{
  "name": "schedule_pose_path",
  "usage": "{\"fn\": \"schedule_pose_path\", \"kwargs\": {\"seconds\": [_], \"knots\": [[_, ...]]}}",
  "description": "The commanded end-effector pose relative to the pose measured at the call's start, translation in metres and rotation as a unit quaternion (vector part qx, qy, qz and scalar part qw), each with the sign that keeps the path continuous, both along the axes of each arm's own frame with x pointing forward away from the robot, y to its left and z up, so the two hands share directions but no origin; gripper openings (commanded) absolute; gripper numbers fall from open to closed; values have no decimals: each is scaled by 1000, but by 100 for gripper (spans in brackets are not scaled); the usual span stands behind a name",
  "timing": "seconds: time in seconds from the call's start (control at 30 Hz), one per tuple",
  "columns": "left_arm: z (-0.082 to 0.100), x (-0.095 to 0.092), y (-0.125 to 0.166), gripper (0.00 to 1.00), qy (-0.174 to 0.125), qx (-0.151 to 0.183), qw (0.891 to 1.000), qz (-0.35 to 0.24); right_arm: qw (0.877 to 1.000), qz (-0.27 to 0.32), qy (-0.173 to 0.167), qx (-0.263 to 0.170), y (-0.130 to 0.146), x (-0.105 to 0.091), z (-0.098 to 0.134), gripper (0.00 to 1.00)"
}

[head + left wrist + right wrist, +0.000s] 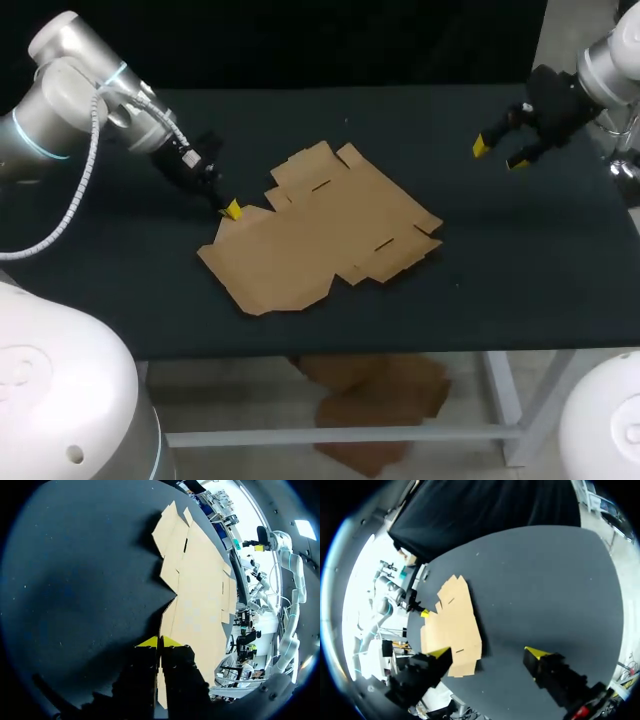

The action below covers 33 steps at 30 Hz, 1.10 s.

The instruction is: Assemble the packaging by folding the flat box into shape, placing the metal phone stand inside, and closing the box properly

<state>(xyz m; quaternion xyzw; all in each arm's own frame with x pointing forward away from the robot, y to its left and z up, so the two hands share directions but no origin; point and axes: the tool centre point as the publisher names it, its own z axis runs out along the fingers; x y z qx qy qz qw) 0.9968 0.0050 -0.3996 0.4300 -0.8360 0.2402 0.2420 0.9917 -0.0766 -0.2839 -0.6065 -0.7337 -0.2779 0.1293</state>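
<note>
A flat brown cardboard box point(320, 230) lies unfolded in the middle of the dark table point(520, 270). My left gripper point(232, 209) sits at the box's left edge. In the left wrist view its yellow tips point(159, 641) are pressed together, and a thin flap edge of the box point(200, 595) runs between the fingers. My right gripper point(497, 153) hangs open over the table's far right, well clear of the box point(452, 625); nothing lies between its fingers point(487, 652). No metal phone stand shows in any view.
Bare dark tabletop point(545, 590) surrounds the cardboard on all sides, with wide room between the box and my right arm. The table's front edge point(400, 350) runs just below the box.
</note>
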Motion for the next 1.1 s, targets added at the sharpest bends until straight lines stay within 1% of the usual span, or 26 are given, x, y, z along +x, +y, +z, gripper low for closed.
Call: {"fn": "schedule_pose_path", "kwargs": {"seconds": [0.03, 0.17, 0.27, 0.37, 0.47, 0.6, 0.67, 0.87, 1.1], "knots": [[6, 7, -1, 0, -1, 6, 1000, -18, 1000, 0, 1, 0, 0, 0, 1, 100], [14, 15, -6, 0, -12, 17, 998, -54, 1000, 0, 1, 0, 0, 0, 1, 100], [21, 22, -13, 0, -20, 35, 995, -93, 1000, 0, 1, 0, 0, 0, 1, 100], [27, 30, -20, 0, -22, 48, 990, -130, 1000, 0, 1, 0, 0, 0, 1, 100], [31, 39, -29, 0, -22, 60, 983, -173, 1000, 0, 1, 0, 0, 0, 1, 100], [31, 48, -41, 0, -21, 70, 974, -214, 1000, 0, 1, 0, 0, 0, 1, 100], [31, 53, -46, 0, -23, 74, 971, -227, 1000, 0, 1, 0, 0, 0, 1, 100], [28, 57, -57, 0, -27, 79, 961, -265, 1000, 0, 1, 0, 0, 0, 1, 100], [29, 57, -62, 0, -32, 74, 956, -281, 1000, 0, 1, 0, 0, 0, 1, 100]]}}
